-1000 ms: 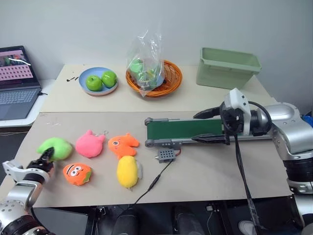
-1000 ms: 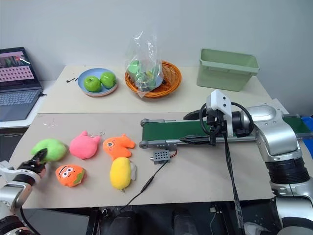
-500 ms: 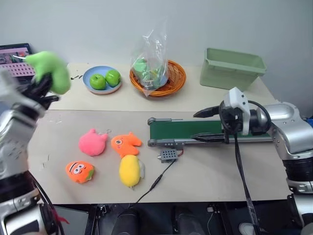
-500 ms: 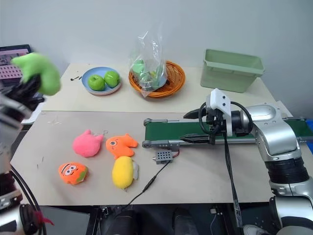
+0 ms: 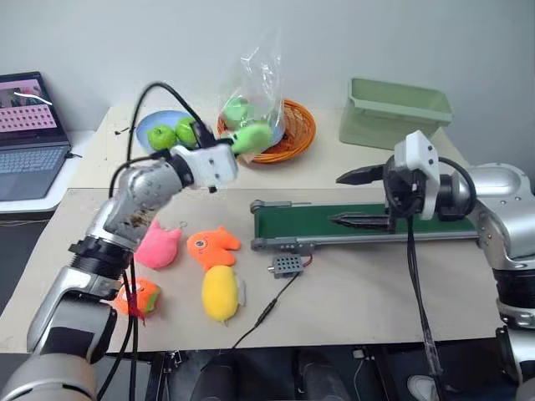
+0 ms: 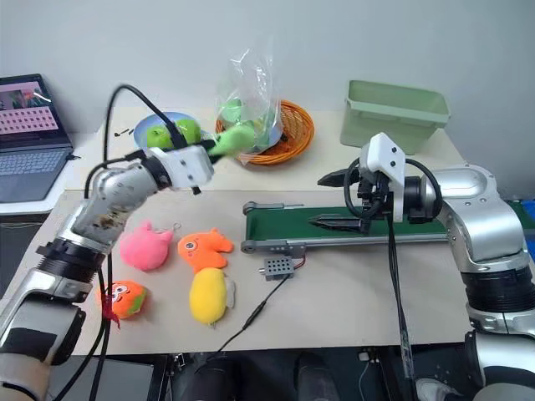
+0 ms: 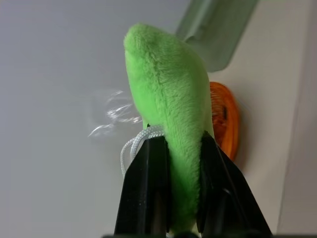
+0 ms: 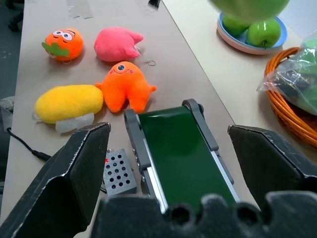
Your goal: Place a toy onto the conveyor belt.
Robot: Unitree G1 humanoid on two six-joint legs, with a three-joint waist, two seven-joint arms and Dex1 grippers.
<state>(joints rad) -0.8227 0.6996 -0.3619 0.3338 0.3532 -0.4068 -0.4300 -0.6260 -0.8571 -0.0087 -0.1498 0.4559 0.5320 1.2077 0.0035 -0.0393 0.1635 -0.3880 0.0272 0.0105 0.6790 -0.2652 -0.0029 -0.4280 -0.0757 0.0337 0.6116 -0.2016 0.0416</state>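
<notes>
Left eye view: left tool (image 5: 236, 147) held high over the bench (image 5: 359, 292), well above the plush pile, in front of the wicker basket (image 5: 292, 134).
Left tool state: black fingers (image 7: 148, 183) pressed tight on the toy (image 7: 171, 124); lime plush bulges out past the tips, white loop cord caught beside one finger.
Toy now: in the air, not yet over the conveyor belt (image 5: 351, 220); belt's near roller end lies below and to the robot's right of it.
Right tool (image 6: 334, 200): fingers spread wide, nothing between them, hovering over the belt's mid stretch.
Belt: dark green strip, grey rails, control box (image 5: 285, 266) on its wire just in front of the roller end.
Bystanders: pink plush (image 5: 159, 245), orange plush (image 5: 213, 246), yellow plush (image 5: 219, 292), round orange plush (image 5: 138, 294) on bench; apples on blue plate (image 5: 159, 138); bagged greens in basket; pale green bin (image 5: 393, 113) at back; laptop (image 5: 29, 125) far left.
Step in hand (my read): carry toy across, then lower onto belt.
How to do well: bring toy sideways till it's centred btw the rails, near the roller end where belt is free; right tool sits over the middle, so keep clear of it. Come down low before letting go, since soft round plush could roll off narrow belt if dropped. Watch loop cord doesn't snag finger on release.
Risk: toy landing on a rail and tipping onto bench.
</notes>
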